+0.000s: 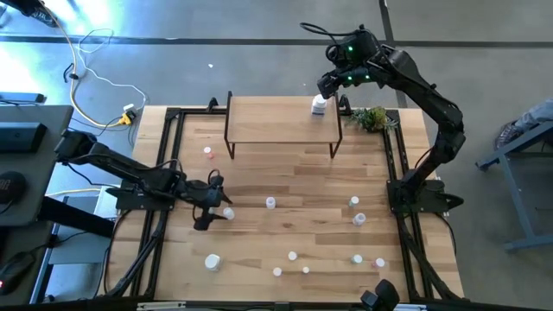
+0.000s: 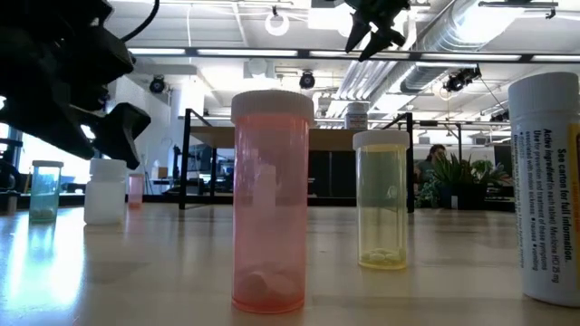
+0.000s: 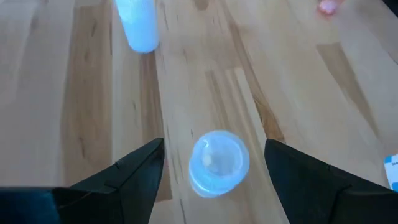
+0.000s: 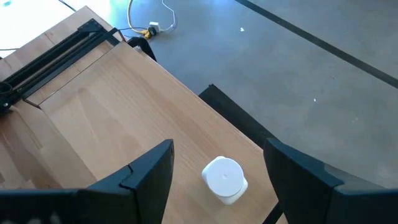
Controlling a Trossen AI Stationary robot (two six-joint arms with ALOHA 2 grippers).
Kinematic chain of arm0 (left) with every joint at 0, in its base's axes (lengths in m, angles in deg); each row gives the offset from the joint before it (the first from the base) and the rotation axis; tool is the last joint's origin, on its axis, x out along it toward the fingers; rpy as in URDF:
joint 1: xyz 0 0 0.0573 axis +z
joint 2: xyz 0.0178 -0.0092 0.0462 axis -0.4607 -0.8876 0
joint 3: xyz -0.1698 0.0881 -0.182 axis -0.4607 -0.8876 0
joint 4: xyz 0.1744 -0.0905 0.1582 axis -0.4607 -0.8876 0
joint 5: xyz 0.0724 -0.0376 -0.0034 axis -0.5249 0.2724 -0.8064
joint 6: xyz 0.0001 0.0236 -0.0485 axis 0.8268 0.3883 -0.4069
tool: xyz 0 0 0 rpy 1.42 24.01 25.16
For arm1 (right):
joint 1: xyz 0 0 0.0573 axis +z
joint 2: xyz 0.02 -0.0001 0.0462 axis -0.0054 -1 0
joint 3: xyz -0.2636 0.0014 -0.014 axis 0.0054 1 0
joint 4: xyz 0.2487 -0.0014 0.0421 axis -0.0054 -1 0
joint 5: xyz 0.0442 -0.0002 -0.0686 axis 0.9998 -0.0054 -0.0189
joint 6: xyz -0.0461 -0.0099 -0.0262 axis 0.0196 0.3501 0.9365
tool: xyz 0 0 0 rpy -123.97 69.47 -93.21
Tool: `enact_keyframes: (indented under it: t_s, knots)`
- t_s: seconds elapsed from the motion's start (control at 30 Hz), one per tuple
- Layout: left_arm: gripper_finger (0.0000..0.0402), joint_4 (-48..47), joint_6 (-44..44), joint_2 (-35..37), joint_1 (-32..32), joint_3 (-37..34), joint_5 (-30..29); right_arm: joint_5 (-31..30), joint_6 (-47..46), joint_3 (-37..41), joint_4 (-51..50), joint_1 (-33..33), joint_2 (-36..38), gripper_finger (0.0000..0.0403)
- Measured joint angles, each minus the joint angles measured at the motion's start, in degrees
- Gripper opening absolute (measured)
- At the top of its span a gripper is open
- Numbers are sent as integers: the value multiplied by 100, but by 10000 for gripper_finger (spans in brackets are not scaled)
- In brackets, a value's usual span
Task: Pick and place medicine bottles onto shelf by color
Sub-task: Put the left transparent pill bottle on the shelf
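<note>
The right gripper [image 4: 217, 163] hung partly open above a white bottle [image 1: 318, 105] standing at the shelf's [image 1: 276, 121] 2 o'clock corner. The left gripper [image 3: 214, 163], open too, straddled a bottle [image 3: 217, 163] on the surface [image 1: 285, 233] at 8 o'clock.

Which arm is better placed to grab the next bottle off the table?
Left. Its open left gripper straddles a small white-capped bottle on the table; the right gripper hangs open over the white bottle on the light-wood shelf.

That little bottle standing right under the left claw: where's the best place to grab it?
Probably around its round sides just below the cap, coming straight down. The bottle stands upright on the table, and the left gripper, fingers open, already straddles it from above.
</note>
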Motion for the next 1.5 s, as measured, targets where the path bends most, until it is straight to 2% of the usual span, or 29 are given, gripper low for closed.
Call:
enact_keyframes:
  t_s: [0.27,0.53,1.13,1.33,1.5]
  knots:
    - [266,479,-4,-440,2,-2,0,0,0,0,0,0,0,240]
    - [260,468,-199,-697,-2,-3,-4,0,0,0,0,0,0,240]
    - [129,607,-152,-692,-4,-4,-107,-2,0,0,0,-1,0,240]
    - [141,937,-116,-692,67,11,-107,-2,7,0,28,-2,0,240]
    - [150,693,-83,-692,379,480,-122,0,2,0,33,0,0,240]
